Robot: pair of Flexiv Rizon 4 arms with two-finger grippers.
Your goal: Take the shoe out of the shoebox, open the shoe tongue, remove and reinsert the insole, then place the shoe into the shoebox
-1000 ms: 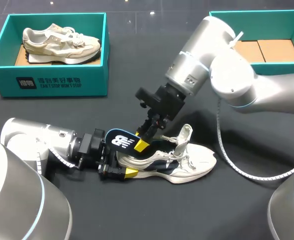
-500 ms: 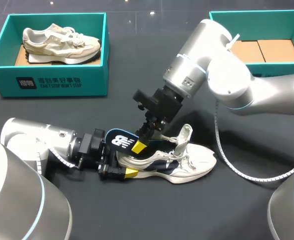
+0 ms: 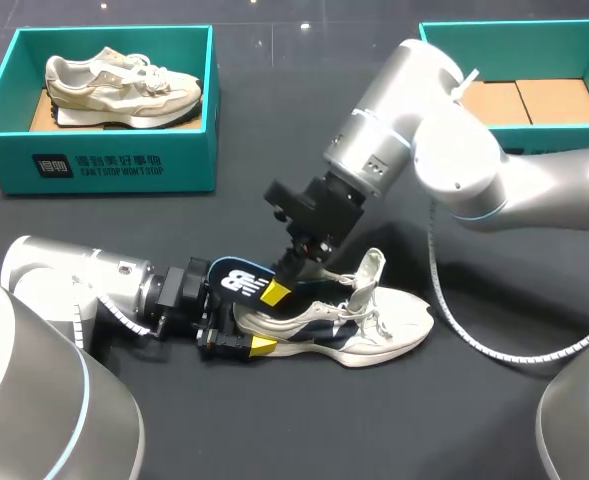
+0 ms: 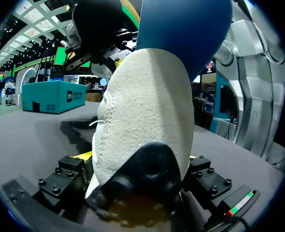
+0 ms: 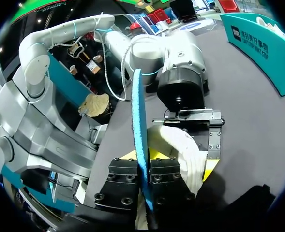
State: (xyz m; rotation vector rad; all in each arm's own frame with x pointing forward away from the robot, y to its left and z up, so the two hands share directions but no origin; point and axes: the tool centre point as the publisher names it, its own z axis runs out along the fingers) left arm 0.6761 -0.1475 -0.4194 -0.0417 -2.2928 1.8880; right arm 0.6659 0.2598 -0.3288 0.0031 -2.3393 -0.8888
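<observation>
Left gripper (image 3: pixel 242 324) clamps the white-and-navy sneaker (image 3: pixel 379 326) by its heel. Right gripper (image 3: pixel 278 291) pinches the blue foam insole (image 3: pixel 234 280), whose front end is hidden inside.

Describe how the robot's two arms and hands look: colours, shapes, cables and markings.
Both the left arm and right arm are thick, rounded silver-grey tubes with thin pale-blue rings at the joints. A grey ribbed cable loops outside the right arm. Each ends in a black, bolted block: the left hand and right hand have two fingers tipped bright yellow.

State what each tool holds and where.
Left tool clamps the shoe at its heel; right tool pinches the blue insole where it leaves the shoe.
</observation>
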